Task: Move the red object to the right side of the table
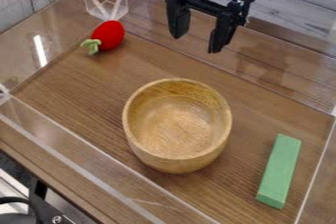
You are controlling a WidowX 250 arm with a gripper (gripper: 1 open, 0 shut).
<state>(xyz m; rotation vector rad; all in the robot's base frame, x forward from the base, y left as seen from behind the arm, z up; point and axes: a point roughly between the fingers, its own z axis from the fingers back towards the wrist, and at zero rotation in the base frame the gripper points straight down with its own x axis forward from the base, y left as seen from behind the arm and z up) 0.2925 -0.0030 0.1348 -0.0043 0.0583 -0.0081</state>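
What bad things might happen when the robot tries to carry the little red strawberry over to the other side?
1. The red object is small and rounded, so it might roll or slip out as the open gripper pinches it.
2. It lies close to the clear wall, so the fingers could bump that wall coming down.
3. The wooden bowl fills the middle of the table; a low carry might clip its rim, or the toy could drop into it.
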